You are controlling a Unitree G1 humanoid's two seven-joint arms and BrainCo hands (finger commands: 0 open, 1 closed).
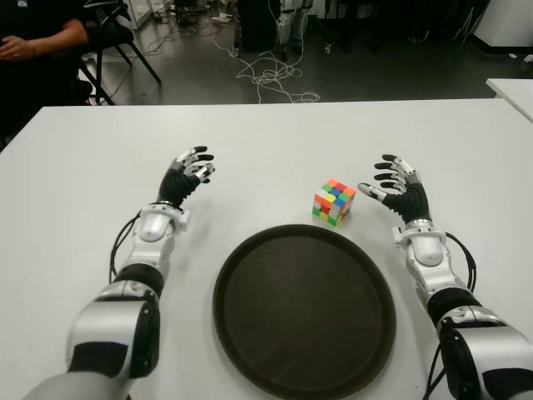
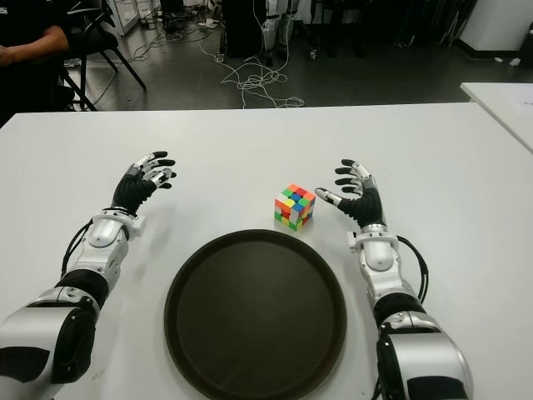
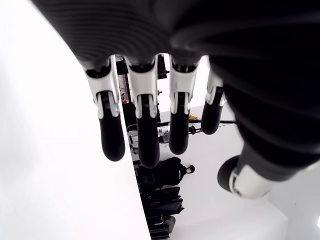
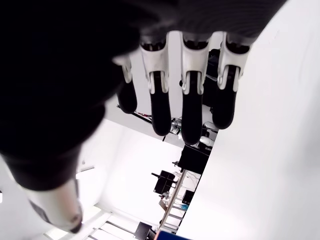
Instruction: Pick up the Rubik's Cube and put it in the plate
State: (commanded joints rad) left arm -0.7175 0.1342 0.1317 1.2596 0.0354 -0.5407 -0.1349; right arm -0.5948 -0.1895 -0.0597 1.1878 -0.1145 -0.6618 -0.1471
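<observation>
Cube (image 1: 334, 202) sits on the table (image 1: 266, 133) just beyond the plate (image 1: 304, 308), untouched; right hand (image 1: 400, 190), fingers spread and empty, should close squarely across opposite faces, while left hand (image 1: 190, 172) hovers open far left.

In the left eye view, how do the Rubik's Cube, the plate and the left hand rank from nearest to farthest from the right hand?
1. Rubik's Cube: just to the left of the open right hand, not touching it.
2. Plate: nearer the robot, its rim below and left of that hand.
3. Left hand: open, far across the table, on the left side.
</observation>
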